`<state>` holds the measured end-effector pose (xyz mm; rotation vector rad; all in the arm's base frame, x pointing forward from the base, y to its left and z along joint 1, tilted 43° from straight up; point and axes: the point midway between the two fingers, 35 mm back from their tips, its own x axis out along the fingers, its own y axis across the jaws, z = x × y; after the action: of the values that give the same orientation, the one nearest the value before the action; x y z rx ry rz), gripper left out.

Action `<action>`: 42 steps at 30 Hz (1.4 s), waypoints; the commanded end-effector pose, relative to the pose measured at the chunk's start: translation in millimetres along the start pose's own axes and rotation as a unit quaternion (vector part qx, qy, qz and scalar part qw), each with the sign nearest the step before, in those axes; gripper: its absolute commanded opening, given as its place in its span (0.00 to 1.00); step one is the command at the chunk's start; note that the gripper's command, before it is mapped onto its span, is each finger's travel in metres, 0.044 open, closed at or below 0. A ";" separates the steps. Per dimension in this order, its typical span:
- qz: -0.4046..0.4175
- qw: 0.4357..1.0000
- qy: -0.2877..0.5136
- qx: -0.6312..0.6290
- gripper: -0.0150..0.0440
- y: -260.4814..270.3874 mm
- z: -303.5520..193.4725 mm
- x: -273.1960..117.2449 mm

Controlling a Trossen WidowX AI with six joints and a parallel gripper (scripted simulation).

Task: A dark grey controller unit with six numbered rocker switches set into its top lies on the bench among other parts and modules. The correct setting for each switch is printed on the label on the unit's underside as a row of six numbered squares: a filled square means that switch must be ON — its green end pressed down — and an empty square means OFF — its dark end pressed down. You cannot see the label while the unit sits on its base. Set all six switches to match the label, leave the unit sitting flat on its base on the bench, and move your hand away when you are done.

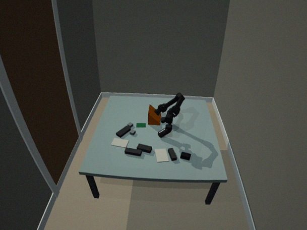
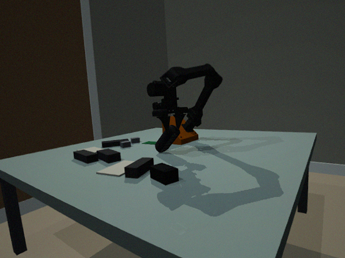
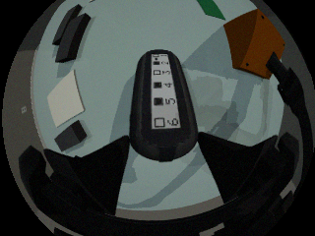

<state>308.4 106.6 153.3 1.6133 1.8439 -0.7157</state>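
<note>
Tool (image 1: pixel 168 127) (image 2: pixel 172 128) (image 3: pixel 164 138) | grips tilted controller unit (image 1: pixel 164 131) (image 2: pixel 167 139) (image 3: pixel 163 105) | label (image 3: pixel 163 92): 2, 4, 5 filled

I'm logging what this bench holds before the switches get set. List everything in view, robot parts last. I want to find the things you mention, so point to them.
controller unit (image 1: pixel 163 132) (image 2: pixel 167 138) (image 3: pixel 143 103): one, dark grey, tilted between the fingers
long blocks: four, dark, on the bench
short block (image 1: pixel 185 156) (image 2: pixel 164 173): one, black, near corner
small blocks: two, grey, beside one long block
flat panels: two, cream, among the blocks
flat piece (image 1: pixel 140 125) (image 2: pixel 148 142): one, green, near the wedge
wedge (image 1: pixel 154 119) (image 2: pixel 188 137): one, orange, by the arm
arm and gripper: one each, black, over the bench
</note>
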 end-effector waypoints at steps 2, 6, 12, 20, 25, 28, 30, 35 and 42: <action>0.001 1.000 -0.006 -0.002 0.82 0.7 6.5 -3.6; 0.001 1.000 -0.006 -0.002 0.82 0.7 9.3 -5.2; 0.001 1.000 -0.006 -0.002 0.82 0.7 13.7 -7.5; 0.001 1.000 -0.006 -0.002 0.82 0.7 19.6 -10.2; 0.001 1.000 -0.006 -0.002 0.82 0.7 23.4 -11.8; 0.001 1.000 -0.006 -0.002 0.82 0.7 25.7 -12.7; 0.001 1.000 -0.007 -0.002 0.82 0.7 27.2 -13.3; 0.001 1.000 -0.007 -0.002 0.82 0.8 31.1 -14.6; 0.001 1.000 -0.007 -0.002 0.82 0.8 36.6 -16.3</action>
<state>312.8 73.5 144.1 1.6190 1.8372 -0.7150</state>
